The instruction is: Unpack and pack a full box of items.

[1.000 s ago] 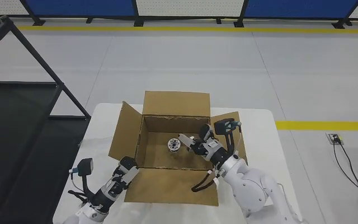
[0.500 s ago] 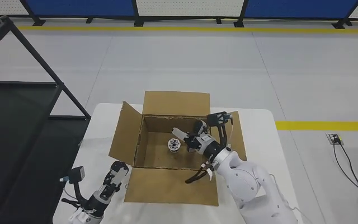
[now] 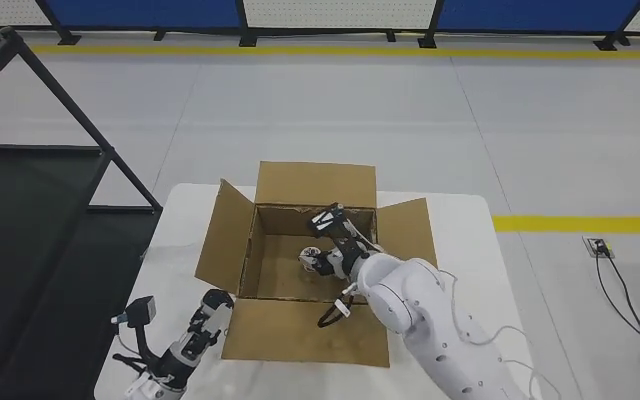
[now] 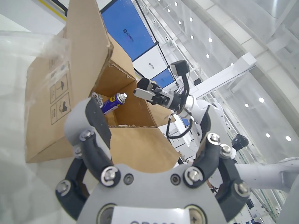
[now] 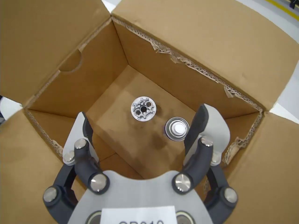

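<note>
An open cardboard box (image 3: 268,262) stands mid-table with its flaps folded out. On its floor stand a blue spray can (image 5: 177,128) with a white nozzle and a round silver patterned part (image 5: 143,108). My right gripper (image 5: 143,109) hangs open above the box's inside, pointing down, with the silver part straight below it and the can by one finger; nothing is between the fingers. In the top view the right gripper (image 3: 325,263) sits over the box's middle. My left gripper (image 4: 149,117) is open and holds nothing, raised above the table's front left, outside the box (image 4: 58,99), where the can (image 4: 114,102) shows.
The white table (image 3: 460,230) has bare room to the right of the box and along its front left, where the left gripper (image 3: 210,310) hovers. The front flap (image 3: 305,335) lies toward me. A black frame (image 3: 90,170) stands left of the table.
My right gripper swung left from the box's right wall to over its middle and tipped downward. The left arm drew back toward the table's front left corner, then stayed put.
</note>
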### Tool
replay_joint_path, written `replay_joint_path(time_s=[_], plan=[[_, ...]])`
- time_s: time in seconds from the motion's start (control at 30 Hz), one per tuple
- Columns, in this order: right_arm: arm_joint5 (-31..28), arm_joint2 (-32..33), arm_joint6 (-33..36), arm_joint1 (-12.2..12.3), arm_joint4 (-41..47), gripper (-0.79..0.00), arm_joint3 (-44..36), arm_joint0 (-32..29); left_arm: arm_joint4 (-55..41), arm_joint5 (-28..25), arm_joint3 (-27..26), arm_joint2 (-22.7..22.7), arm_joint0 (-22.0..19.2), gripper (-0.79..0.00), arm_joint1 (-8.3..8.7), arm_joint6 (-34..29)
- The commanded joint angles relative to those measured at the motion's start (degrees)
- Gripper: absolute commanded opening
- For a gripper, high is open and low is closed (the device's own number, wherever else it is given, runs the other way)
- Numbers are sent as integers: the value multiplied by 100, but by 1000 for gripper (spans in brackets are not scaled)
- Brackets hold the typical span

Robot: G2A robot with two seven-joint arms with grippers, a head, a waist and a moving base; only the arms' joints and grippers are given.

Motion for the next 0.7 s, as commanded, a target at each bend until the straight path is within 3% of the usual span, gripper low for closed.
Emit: replay_joint_path(time_s=[0.0,0.13,0.33,0.67], plan=[[93,2,152,-20,52,0,55,80,-7,-118,-8,-6,31,0,6,-53],[93,2,152,-20,52,0,55,80,51,-240,-45,5,100,0,31,-383],[21,-45,117,-18,-40,0,88,63,51,-240,-45,5,100,0,31,-383],[-601,-384,666,-167,-130,0,1251,714,343,-103,-93,243,86,0,9,-180]])
